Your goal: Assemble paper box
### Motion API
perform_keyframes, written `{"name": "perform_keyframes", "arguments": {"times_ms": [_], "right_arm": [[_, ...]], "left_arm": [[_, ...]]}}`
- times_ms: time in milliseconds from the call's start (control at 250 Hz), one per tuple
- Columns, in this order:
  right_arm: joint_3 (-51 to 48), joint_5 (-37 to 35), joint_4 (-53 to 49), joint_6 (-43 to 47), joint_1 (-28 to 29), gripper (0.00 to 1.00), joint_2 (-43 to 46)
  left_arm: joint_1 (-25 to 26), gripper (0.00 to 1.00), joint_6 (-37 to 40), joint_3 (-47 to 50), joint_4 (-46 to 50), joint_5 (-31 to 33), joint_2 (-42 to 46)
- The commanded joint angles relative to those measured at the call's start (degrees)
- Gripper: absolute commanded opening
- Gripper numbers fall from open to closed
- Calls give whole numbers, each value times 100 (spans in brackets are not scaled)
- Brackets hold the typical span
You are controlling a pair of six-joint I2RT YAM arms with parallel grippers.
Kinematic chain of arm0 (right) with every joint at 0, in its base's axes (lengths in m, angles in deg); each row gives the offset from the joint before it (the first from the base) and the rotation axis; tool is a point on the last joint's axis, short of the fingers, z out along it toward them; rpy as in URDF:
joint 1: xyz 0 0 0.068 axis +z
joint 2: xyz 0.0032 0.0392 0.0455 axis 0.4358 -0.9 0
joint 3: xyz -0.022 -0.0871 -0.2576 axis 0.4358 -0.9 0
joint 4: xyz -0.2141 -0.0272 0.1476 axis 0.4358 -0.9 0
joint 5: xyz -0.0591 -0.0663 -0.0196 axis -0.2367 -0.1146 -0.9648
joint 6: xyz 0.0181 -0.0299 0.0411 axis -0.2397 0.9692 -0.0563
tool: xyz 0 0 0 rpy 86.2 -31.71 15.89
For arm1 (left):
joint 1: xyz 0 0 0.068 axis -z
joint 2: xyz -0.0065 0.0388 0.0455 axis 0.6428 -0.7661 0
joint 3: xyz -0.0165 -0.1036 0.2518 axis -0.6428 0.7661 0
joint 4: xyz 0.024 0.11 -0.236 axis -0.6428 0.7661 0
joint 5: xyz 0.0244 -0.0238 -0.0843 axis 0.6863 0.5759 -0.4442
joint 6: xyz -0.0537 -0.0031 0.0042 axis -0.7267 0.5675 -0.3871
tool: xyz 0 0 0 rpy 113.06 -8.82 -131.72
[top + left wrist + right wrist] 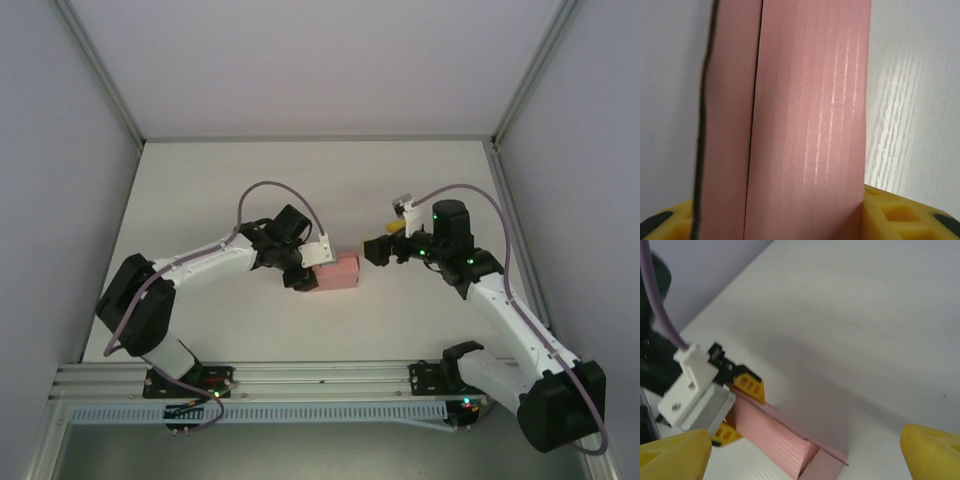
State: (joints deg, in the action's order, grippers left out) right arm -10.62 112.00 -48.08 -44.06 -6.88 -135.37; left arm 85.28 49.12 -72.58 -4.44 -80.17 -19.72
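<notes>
The pink paper box (341, 270) lies on the white table near the middle, folded into a small rectangular shape. My left gripper (308, 270) is shut on its left end. In the left wrist view the paper box (810, 125) runs up between the yellow fingers (900, 212) and shows a seam down its left side. My right gripper (374, 250) stands open just right of the box, apart from it. From the right wrist, the paper box (772, 432) has its near end flap hanging open, and my own yellow fingertips (932, 452) stand wide at the bottom corners.
The white table (300, 190) has grey enclosure walls at the back and both sides. An aluminium rail (300, 380) carrying both arm bases runs along the near edge. A purple cable (270, 190) loops above the left wrist.
</notes>
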Motion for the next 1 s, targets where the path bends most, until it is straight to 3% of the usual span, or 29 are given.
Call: {"name": "perform_keyframes", "arguments": {"times_ms": [0, 120, 487, 587, 731, 850, 994], "right_arm": [[231, -27, -502, 1014, 114, 93, -312], [395, -157, -705, 1311, 181, 85, -634], [573, -729, -698, 1532, 406, 73, -1189], [616, -611, -720, 1622, 415, 63, -1309], [696, -528, -801, 1567, 450, 38, -1399], [687, -540, -804, 1507, 494, 29, -1429], [781, -612, -895, 1284, 580, 9, -1552]], "left_arm": [[-57, 48, -170, -212, 312, -109, -370], [-40, 49, -245, -278, 304, -80, -344], [42, 52, -107, -216, 275, -52, -151], [36, 52, -123, -201, 221, -1, -184], [37, 52, -119, -232, 217, 7, -183], [38, 52, -133, -232, 175, 12, -171], [39, 52, -158, -239, 164, 23, -141]]}}
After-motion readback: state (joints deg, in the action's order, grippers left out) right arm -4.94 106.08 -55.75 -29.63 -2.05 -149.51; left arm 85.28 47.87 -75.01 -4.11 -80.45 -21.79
